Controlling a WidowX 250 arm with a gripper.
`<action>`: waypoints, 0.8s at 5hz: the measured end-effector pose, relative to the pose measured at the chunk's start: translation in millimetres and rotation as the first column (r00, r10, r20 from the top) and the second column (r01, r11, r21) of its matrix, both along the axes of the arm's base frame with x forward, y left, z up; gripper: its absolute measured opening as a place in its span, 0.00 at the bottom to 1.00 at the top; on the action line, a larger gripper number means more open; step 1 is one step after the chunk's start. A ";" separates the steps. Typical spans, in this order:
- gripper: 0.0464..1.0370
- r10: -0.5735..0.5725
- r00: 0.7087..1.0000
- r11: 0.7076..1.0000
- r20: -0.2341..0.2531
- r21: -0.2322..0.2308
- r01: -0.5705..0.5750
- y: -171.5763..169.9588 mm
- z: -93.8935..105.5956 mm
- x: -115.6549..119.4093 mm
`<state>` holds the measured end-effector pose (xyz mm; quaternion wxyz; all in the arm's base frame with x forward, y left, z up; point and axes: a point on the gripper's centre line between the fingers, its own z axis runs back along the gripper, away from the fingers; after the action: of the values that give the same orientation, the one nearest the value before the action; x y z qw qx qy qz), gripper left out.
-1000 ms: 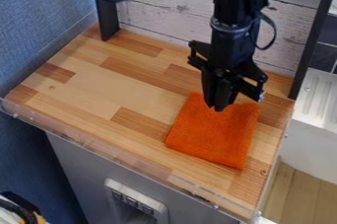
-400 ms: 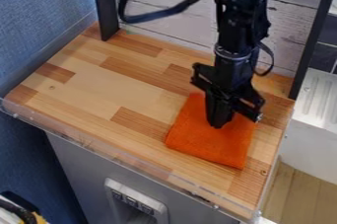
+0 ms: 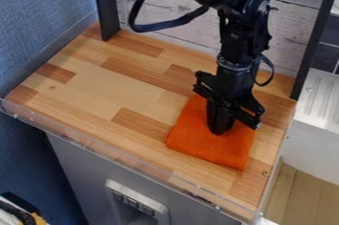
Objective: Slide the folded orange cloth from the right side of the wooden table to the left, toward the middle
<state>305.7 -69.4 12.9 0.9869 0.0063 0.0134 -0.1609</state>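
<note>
The gripper (image 3: pixel 219 131) points down at the middle of the orange cloth (image 3: pixel 206 142), which lies flat on the right part of the worktop (image 3: pixel 119 86). It is nearly shut, but whether it grips any cloth, I cannot tell.

Black gripper (image 3: pixel 218 131), pointing down, tips at middle of orange cloth (image 3: pixel 210 148); cloth flat on wood counter (image 3: pixel 99 87), toward its right side; white plank wall (image 3: pixel 172 1) behind; blue wall (image 3: pixel 39 16) at left; grey panel (image 3: pixel 79 162) below counter's front edge.
</note>
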 end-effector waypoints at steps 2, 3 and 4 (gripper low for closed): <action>0.02 0.055 0.997 0.998 0.045 -0.012 -0.055 36.8 -4.7 3.5; 0.02 0.113 0.991 0.994 0.065 -0.012 -0.112 63.5 -5.3 0.9; 0.02 0.160 0.985 0.987 0.062 -0.009 -0.160 84.3 -5.1 -1.2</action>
<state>304.6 15.0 7.8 0.9965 0.0082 -0.0176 -0.0809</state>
